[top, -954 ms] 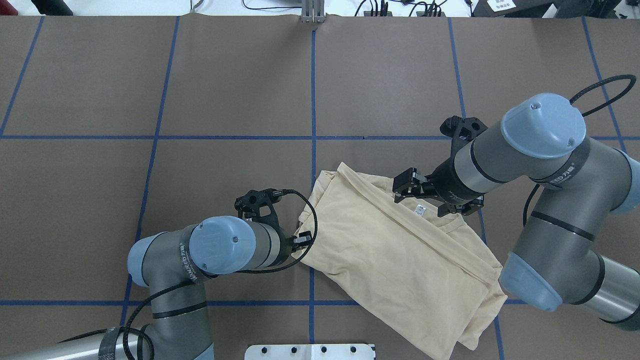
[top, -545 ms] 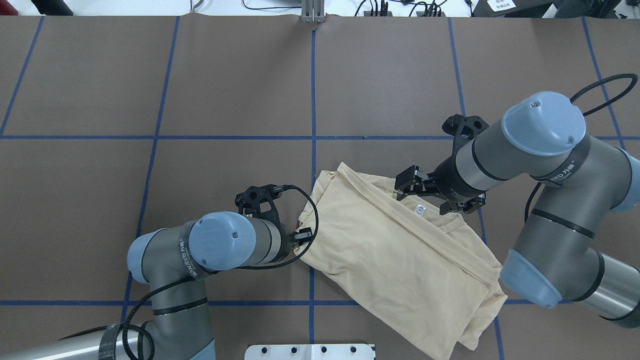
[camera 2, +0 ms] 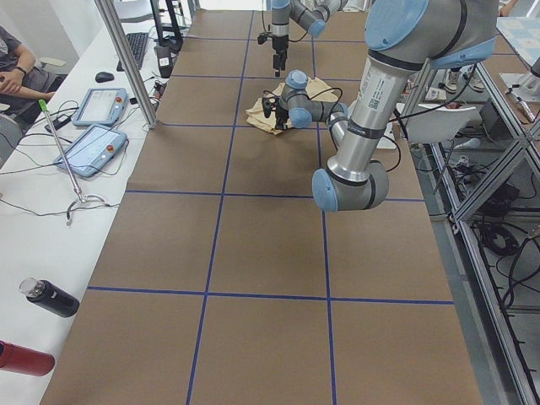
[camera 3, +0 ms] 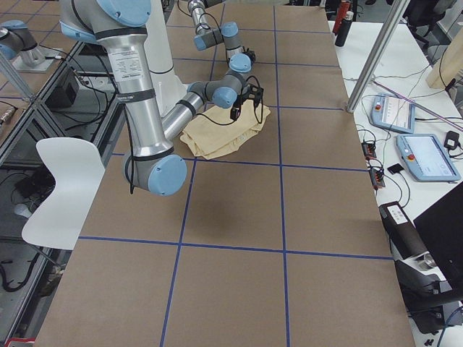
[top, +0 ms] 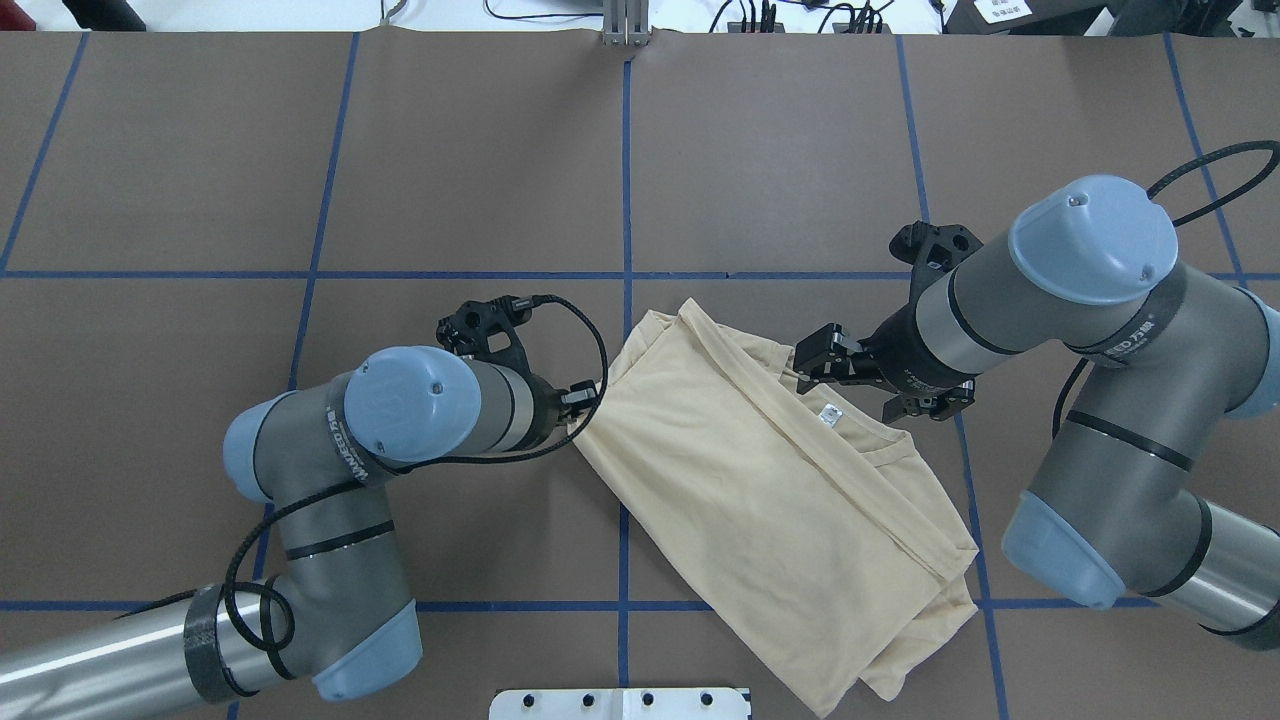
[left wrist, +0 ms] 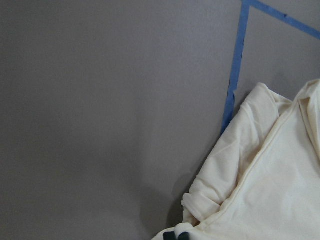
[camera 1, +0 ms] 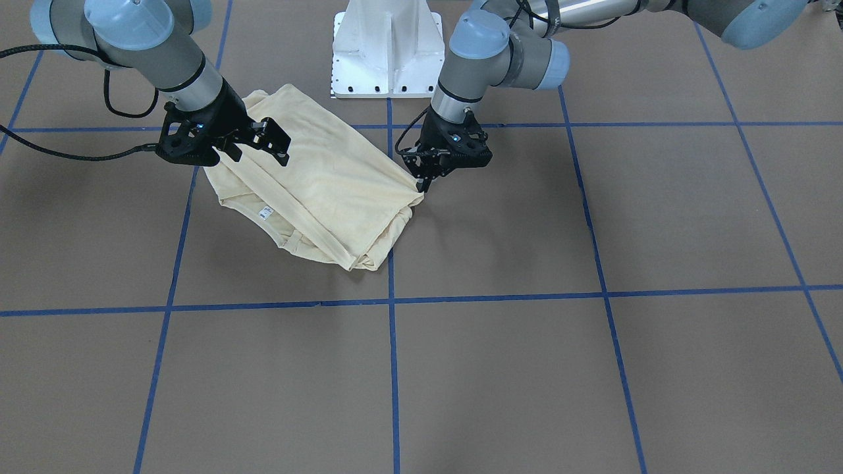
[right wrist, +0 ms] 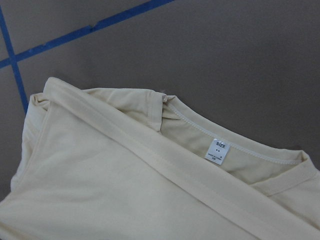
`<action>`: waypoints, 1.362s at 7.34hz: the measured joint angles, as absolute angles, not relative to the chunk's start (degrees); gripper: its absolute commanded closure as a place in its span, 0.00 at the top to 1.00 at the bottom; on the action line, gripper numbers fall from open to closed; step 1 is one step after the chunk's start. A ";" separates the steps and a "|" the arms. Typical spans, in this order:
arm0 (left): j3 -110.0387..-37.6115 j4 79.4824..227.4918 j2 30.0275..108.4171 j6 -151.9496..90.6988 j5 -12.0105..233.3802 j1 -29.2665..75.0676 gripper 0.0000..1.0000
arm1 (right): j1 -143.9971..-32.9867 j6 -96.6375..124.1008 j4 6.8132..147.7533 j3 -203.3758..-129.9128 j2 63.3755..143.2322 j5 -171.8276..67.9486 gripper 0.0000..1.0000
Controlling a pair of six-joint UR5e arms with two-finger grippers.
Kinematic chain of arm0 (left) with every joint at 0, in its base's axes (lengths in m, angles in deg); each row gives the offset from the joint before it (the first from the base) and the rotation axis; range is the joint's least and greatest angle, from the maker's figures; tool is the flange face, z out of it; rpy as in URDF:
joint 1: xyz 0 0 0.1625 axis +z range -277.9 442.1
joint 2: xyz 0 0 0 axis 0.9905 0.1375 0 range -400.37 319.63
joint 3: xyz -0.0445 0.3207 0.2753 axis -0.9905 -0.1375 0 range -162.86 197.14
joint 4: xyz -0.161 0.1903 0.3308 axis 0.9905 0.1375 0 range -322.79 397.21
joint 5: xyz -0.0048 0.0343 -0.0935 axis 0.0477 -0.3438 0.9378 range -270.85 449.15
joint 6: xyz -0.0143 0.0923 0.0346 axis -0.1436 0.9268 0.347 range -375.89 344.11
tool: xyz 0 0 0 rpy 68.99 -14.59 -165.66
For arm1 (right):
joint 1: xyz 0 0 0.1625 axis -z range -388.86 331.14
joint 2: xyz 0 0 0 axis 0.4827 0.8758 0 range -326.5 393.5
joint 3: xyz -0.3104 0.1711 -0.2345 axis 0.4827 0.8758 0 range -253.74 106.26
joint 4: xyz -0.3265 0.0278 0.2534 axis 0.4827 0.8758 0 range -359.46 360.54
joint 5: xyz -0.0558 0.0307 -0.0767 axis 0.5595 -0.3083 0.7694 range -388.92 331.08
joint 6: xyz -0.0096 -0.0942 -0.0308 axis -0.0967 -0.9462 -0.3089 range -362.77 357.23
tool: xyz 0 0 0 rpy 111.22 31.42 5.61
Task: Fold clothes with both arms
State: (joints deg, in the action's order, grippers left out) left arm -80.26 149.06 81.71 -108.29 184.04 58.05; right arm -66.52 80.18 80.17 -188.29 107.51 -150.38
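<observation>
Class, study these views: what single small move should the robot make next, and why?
Probably keep the left claw shut and drag the pale cream-yellow jersey shirt with its white neck label across the table: the left claw seems to pinch the opposite edge, while the right one hovers.

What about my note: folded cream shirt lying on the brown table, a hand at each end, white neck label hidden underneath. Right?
Not quite: the neck label faces up in plain sight, as the right wrist view shows. The shirt does lie folded on the table, the left hand and right hand at its ends.
</observation>
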 measured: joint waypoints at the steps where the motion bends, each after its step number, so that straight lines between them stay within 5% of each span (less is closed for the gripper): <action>1: -78.97 149.38 81.95 -108.00 184.05 55.92 0.00 | -66.69 80.19 80.15 -188.22 107.50 -150.38 1.00; 10: -46.23 174.22 95.37 -98.87 182.45 44.59 0.00 | -67.09 80.20 79.91 -188.09 107.35 -147.94 1.00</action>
State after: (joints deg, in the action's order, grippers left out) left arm -46.23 174.22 95.37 -98.87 182.45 44.59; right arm -67.09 80.20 79.91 -188.09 107.35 -147.94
